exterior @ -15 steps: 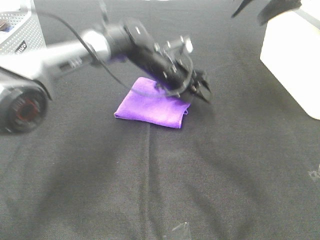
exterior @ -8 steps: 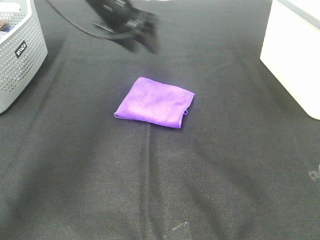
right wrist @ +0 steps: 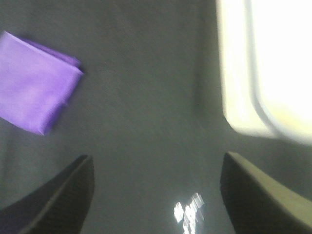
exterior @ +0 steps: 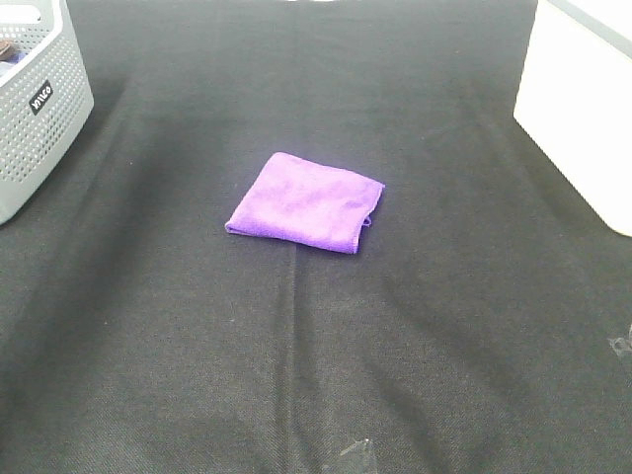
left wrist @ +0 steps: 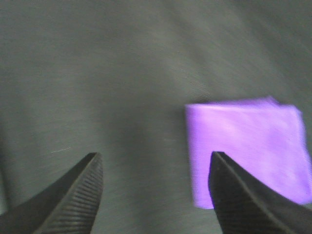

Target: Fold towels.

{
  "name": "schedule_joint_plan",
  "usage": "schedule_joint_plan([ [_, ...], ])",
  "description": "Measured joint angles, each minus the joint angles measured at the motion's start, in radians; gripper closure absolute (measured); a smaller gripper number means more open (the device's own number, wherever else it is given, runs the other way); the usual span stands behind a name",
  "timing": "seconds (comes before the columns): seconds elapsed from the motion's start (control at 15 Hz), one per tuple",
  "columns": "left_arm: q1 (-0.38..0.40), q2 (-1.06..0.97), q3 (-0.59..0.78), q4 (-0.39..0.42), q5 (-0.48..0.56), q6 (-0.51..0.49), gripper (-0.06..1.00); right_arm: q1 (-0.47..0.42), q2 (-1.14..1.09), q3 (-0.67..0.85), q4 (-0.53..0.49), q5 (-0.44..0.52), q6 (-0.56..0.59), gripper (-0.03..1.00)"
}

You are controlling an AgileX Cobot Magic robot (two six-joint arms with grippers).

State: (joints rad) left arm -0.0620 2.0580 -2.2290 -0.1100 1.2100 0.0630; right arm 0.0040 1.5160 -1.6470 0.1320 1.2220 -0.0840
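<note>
One purple towel (exterior: 305, 201) lies on the black tablecloth (exterior: 316, 355), a little left of the middle of the table and toward the far half. It is folded into a compact, roughly square packet with the layered edges showing at its right corner. Nothing touches it.

I have two grippers, and neither shows in the high view — only my wrist cameras catch them. My left gripper (left wrist: 155, 192) hangs above the cloth with its two dark ribbed fingers (left wrist: 78, 195) spread well apart; bare black fabric shows between them, and nothing is in the gap. In that view the towel (left wrist: 246, 148) sits off beyond one fingertip, clear of it.

My right gripper (right wrist: 156, 195) is likewise spread wide, two fingers (right wrist: 58, 195) with only tablecloth between them, nothing held. Its camera sees the towel (right wrist: 34, 92) well off to one side and the white box (right wrist: 265, 68) on the other, both blurred.

Counting the rest: one grey perforated basket (exterior: 38, 109) at the far left edge of the table, with a small label on its side, and one white box (exterior: 578, 109) at the far right edge. The towel lies between them, well apart from both.
</note>
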Motion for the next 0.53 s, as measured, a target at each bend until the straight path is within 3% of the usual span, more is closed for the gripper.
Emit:
schedule_joint_plan([
  [0.2, 0.159, -0.298, 0.338, 0.022, 0.000, 0.033, 0.34, -0.009, -0.251, 0.273, 0.000, 0.000, 0.000, 0.26],
  [0.53, 0.175, -0.863, 0.937, 0.068, -0.001, 0.059, 0.34, -0.009, -0.758, 0.630, 0.007, 0.002, 0.013, 0.25],
])
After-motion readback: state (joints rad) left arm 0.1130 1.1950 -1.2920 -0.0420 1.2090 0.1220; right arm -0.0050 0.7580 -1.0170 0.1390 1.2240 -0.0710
